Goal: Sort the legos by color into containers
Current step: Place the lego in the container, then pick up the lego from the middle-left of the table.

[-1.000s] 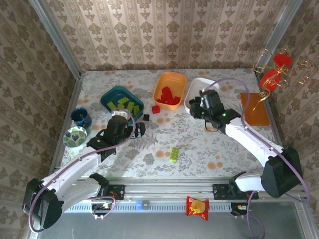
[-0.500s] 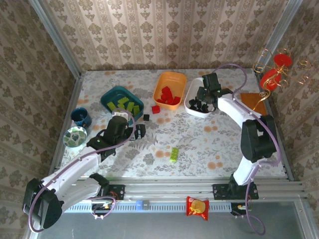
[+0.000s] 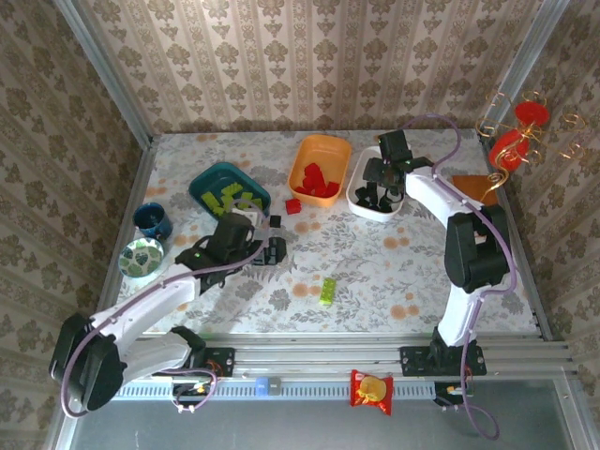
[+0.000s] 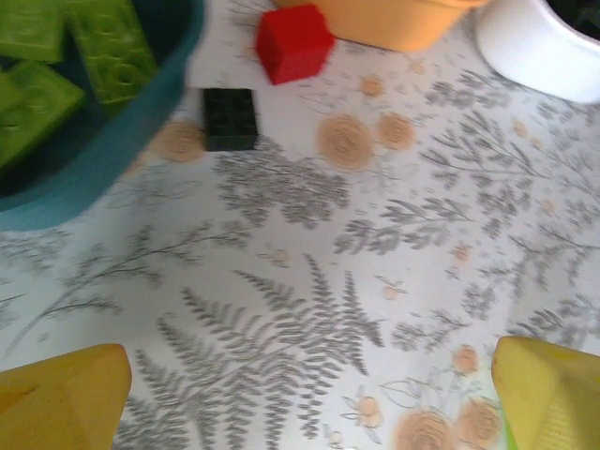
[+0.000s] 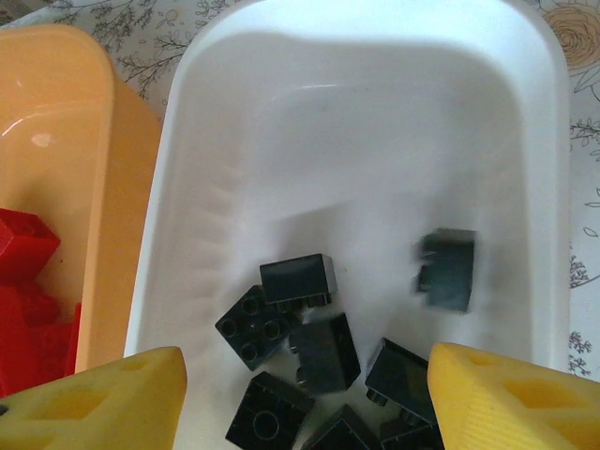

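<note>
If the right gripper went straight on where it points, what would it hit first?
Probably the small black plastic bricks lying in the white rounded plastic tub, between the right gripper's open fingers.

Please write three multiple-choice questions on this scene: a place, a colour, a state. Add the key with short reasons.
1. Where is the loose small red plastic brick? A. on the table beside the rounded orange plastic tub B. inside that tub C. on the floor
2. What colour are the bricks in the rounded white plastic tub? A. red B. black C. green
3. The right gripper is: A. shut on a brick B. open C. shut, empty
1 A: it sits outside the orange rim. 2 B: all are black. 3 B: its yellow fingers stand wide apart.
</note>
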Action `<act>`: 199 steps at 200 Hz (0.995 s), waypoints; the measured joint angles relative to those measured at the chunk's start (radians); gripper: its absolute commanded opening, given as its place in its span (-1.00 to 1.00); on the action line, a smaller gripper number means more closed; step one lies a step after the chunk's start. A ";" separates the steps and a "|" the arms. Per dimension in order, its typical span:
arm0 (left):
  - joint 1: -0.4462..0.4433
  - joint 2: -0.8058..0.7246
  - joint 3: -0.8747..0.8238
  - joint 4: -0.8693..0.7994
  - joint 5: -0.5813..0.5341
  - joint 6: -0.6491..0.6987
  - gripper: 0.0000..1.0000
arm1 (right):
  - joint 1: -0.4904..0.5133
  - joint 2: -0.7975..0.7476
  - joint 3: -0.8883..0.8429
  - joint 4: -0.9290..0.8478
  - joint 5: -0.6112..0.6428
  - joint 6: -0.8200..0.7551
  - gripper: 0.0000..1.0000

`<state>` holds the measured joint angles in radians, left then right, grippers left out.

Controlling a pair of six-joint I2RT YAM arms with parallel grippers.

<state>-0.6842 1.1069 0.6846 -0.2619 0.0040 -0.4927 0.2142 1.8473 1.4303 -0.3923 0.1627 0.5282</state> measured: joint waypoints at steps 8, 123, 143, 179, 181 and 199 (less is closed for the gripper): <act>-0.022 0.032 0.024 -0.008 0.016 0.009 1.00 | 0.003 -0.024 -0.022 0.000 -0.006 0.001 0.40; -0.385 0.611 0.394 -0.203 0.175 0.220 0.74 | 0.044 -0.239 -0.301 0.029 -0.020 0.003 0.42; -0.410 0.681 0.456 -0.232 0.164 0.251 0.63 | 0.044 -0.249 -0.309 0.030 -0.020 0.004 0.42; -0.423 0.737 0.486 -0.274 0.141 0.290 0.32 | 0.044 -0.291 -0.321 0.047 -0.020 0.008 0.42; -0.423 0.737 0.486 -0.275 0.139 0.291 0.31 | 0.044 -0.293 -0.322 0.047 -0.020 0.008 0.42; -0.423 0.740 0.486 -0.289 0.127 0.302 0.11 | 0.044 -0.310 -0.324 0.053 -0.020 0.008 0.42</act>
<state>-1.1076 1.8473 1.1706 -0.5507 0.1307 -0.1909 0.2581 1.5375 1.1061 -0.3393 0.1425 0.5362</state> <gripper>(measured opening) 0.604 0.712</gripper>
